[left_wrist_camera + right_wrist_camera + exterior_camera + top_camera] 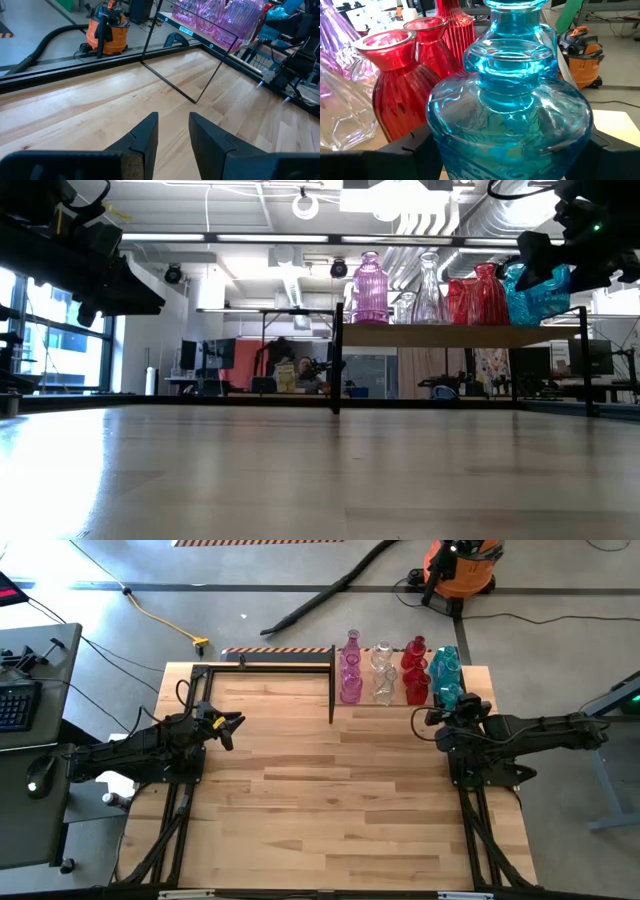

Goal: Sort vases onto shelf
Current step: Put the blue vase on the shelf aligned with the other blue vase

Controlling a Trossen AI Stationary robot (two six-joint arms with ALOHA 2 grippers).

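The teal vase (pixel 447 692) is seen from above at the shelf's (pixel 480 690) right front edge, standing upright, with the right gripper (pixel 440 720) immediately before it and its fingers spread around the body. Pink (pixel 351 688), clear (pixel 383 685) and red vases (pixel 416 688) are lined up beside it in rows. The left gripper (pixel 236 726) waits well apart over the worktop (pixel 320 800).

In the low view, the teal vase (pixel 535 292) is shown at shelf height, its long axis vertical; whether its base rests on the light-wood shelf (pixel 440 335) cannot be told.

In the left wrist view, the fingers (pixel 145 142) are seen apart and empty.

In the right wrist view, smooth, bulbous, translucent glass (pixel 510 125) fills the gap, flanked closely on both sides; ribbed red vases (pixel 400 100) stand just beside it.
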